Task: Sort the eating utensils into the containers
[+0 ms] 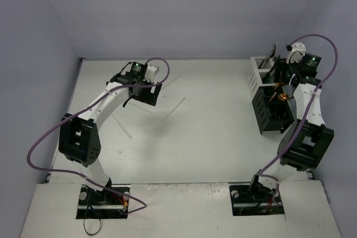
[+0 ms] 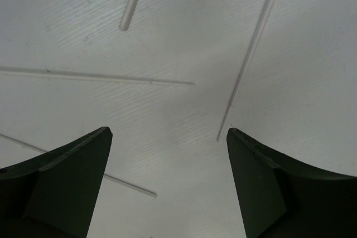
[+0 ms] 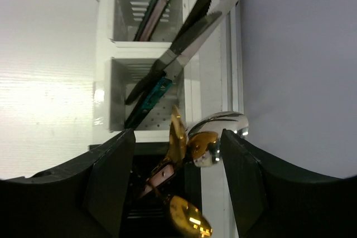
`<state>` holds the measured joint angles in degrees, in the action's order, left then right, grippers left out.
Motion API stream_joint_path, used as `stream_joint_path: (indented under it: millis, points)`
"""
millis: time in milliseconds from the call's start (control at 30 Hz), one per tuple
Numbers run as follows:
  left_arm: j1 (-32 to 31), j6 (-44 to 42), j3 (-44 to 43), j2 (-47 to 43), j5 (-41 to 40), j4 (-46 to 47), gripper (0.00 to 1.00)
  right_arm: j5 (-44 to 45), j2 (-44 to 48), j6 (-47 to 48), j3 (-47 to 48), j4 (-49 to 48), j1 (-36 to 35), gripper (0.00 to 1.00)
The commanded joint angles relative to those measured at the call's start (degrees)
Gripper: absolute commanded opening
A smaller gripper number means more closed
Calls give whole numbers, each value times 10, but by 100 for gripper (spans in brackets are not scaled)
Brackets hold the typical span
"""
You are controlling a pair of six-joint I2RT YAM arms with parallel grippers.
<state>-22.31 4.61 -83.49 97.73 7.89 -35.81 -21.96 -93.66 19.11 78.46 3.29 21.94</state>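
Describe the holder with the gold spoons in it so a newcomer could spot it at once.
Go to the right side of the table, beneath the right arm, where two cutlery holders stand one behind the other. The black holder is the one nearer the arm bases, gold spoons poking out of it. The white holder behind it holds black-handled knives.

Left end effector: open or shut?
Open: the left end effector shows its fingers wide apart, gripping nothing, above loose chopsticks on the table.
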Motion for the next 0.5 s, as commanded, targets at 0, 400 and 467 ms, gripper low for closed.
stream_joint_path:
  millis: [0, 400, 467]
  points:
    - [-12, -29, 3, 11, 48, 8, 77, -19, 96, 0, 6, -50, -18, 61]
    - [-85, -10, -163, 229, 22, 11, 47, -22, 253, 43, -64, -47, -96, 100]
    - [-88, -7, -189, 254, 16, 11, 45, -27, 263, 46, -70, -44, -98, 100]
